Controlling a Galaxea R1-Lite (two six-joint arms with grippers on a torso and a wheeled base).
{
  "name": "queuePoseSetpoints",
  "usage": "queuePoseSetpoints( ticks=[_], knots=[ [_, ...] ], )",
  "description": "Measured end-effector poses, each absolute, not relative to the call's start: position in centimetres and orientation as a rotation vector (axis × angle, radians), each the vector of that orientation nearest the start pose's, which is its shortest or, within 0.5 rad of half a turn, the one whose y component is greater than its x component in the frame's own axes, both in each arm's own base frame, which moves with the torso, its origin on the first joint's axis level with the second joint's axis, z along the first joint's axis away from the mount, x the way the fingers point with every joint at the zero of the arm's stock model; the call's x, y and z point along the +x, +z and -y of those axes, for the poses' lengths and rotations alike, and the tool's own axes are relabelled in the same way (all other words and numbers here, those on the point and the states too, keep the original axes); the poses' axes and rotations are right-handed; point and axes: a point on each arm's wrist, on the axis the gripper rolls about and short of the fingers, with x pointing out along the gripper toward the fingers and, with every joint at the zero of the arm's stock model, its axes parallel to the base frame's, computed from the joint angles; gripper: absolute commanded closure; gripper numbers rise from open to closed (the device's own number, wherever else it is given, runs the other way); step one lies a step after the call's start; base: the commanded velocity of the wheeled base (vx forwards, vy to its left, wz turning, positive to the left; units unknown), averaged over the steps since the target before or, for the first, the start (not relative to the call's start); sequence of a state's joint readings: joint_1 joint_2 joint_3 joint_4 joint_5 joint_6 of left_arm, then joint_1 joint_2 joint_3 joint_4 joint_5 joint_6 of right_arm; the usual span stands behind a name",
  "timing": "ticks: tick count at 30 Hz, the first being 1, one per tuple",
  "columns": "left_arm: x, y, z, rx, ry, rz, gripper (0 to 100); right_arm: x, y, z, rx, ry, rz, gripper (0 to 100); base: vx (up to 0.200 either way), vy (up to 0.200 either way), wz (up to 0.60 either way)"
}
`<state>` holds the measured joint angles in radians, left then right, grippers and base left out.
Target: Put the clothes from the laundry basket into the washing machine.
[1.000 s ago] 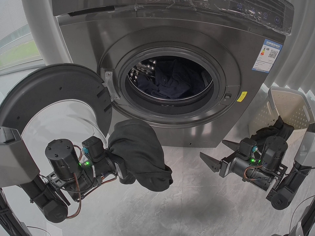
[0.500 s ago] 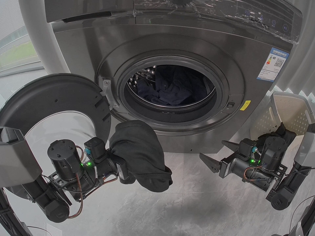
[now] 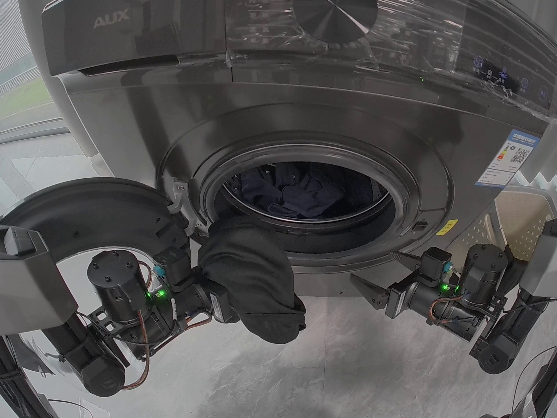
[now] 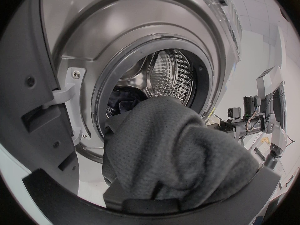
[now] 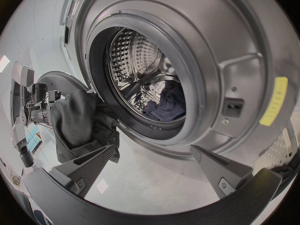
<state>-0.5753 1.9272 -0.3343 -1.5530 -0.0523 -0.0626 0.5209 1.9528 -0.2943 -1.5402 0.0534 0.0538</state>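
The left tool (image 3: pixel 228 313) looks shut on a floppy dark grey cloth (image 3: pixel 252 280), but the cloth drapes over its fingers and hides them. Just past that tool is the round hole of the silver washing machine (image 3: pixel 278 105), with dark blue clothes (image 3: pixel 296 190) deeper inside. The right tool (image 3: pixel 374 268) is wide open and empty, the cream plastic laundry basket (image 3: pixel 518 216) behind it.

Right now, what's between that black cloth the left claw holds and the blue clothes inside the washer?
Only the washer's lower door rim separates the black cloth from the blue clothes; the head view shows it.
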Motion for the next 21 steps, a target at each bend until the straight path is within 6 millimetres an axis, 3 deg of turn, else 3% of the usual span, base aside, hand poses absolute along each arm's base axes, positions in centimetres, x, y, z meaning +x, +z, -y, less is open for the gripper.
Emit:
queuePoseSetpoints(
  ticks=[8,14,21],
  knots=[
    [23.09,9.91,15.63,-0.046,-0.64,-0.065,100,23.62,8.49,-13.71,0.023,0.571,-0.136,0,0.0,0.0,0.0],
    [23.31,9.98,16.02,-0.047,-0.619,-0.055,100,23.61,8.5,-13.76,0.024,0.572,-0.135,0,0.0,-0.2,0.0],
    [23.24,9.78,16.25,-0.045,-0.625,-0.062,100,23.42,8.45,-13.96,0.022,0.582,-0.138,0,0.0,0.0,0.0]
  ],
)
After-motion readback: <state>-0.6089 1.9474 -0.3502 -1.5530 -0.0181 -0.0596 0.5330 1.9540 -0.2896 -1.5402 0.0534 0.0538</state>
